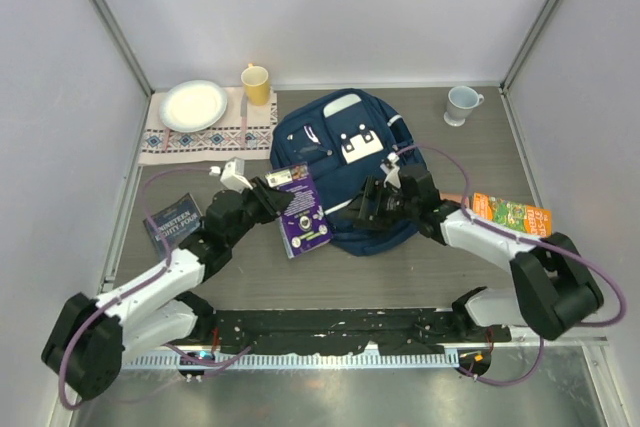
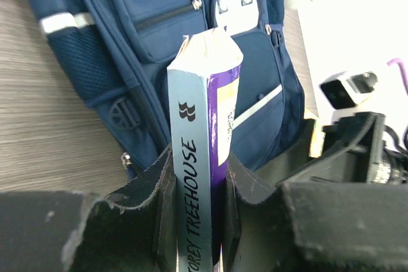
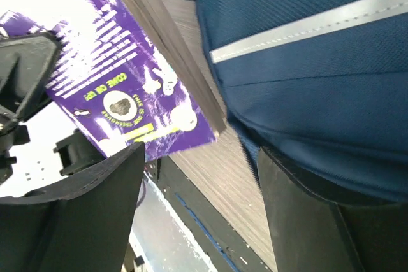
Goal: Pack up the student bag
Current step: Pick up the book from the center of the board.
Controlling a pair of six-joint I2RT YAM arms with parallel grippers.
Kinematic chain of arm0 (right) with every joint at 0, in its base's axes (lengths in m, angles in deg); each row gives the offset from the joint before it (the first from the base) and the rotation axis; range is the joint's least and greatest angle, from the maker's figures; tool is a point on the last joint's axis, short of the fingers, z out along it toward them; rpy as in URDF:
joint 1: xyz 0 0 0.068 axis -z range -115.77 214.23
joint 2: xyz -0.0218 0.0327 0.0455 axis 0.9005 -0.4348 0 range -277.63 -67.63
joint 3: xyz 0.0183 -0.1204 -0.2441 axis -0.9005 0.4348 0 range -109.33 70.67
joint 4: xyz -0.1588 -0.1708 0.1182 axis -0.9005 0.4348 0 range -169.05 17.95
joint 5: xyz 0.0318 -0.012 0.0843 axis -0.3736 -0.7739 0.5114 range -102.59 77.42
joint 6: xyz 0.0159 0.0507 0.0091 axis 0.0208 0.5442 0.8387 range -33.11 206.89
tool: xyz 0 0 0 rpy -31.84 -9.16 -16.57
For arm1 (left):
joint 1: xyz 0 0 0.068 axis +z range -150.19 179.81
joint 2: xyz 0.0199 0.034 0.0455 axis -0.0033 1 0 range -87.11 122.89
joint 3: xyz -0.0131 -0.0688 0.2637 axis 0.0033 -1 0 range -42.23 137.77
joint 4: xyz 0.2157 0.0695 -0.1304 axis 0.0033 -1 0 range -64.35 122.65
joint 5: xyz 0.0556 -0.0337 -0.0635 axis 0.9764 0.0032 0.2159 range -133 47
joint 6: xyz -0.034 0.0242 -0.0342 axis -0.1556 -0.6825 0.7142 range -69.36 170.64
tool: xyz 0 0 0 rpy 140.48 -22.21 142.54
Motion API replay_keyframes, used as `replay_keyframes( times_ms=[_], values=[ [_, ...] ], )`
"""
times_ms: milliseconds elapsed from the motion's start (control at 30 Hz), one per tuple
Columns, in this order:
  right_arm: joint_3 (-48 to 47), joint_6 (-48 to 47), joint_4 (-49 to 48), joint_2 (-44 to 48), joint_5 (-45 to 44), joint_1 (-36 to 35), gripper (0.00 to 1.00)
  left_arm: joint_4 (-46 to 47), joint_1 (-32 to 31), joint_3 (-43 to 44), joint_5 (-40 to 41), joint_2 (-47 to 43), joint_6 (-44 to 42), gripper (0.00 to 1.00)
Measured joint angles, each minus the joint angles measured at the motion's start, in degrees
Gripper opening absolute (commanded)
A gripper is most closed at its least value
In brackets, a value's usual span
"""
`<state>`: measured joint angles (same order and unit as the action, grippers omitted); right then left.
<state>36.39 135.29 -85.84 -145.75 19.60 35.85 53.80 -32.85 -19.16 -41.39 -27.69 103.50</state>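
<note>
The grey wood-grain table fills the middle of the top view. The student bag, a large navy-blue fabric backpack with white stripes and a white buckled flap, lies flat at the centre of it, with its front side facing up. In the left wrist view the bag takes the upper part of the frame, and in the right wrist view its blue fabric fills the upper right.

In the upper left of the top view lies a white embroidered cloth mat.

The purple paperback book is at the lower left edge of the bag. The left gripper is closed on this book. In its own camera, both fingers press on the two sides of the light-blue spine.

The right gripper is at the lower edge of the bag, right of the book. Its jaws stand wide apart and hold nothing; between them the table, a corner of the purple book and the blue fabric of the bag are visible.

An orange flat book lies at the right, and a dark-blue book lies at the left. A round white plate rests on the mat, with a yellow cup beside it. A pale grey mug stands in the upper right.
</note>
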Motion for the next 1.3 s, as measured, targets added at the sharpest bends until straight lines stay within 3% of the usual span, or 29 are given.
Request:
replay_keyframes(
  times_ms=[167,333,500,833,1300],
  values=[
    [-0.04,2.19,1.29,8.52,-2.54,-0.37,0.79,-11.23,-0.04,2.12,6.23,-9.97,-2.58,0.07],
    [0.00,7.58,-2.16,10.95,-3.21,-5.33,0.79,-14.19,-0.04,6.19,9.90,-11.74,-2.73,0.08],
    [0.83,15.21,-10.60,8.79,-4.13,-11.78,0.80,-12.20,-0.04,8.59,10.88,-10.84,-1.60,0.08],
    [4.70,32.13,-36.39,-1.20,-7.80,-14.38,0.81,-4.61,-0.04,8.74,10.88,-8.44,4.04,0.09],
    [7.32,37.13,-51.10,-3.74,-18.18,-16.90,0.82,1.11,-0.04,7.52,10.86,-8.48,10.16,0.09]
  ],
)
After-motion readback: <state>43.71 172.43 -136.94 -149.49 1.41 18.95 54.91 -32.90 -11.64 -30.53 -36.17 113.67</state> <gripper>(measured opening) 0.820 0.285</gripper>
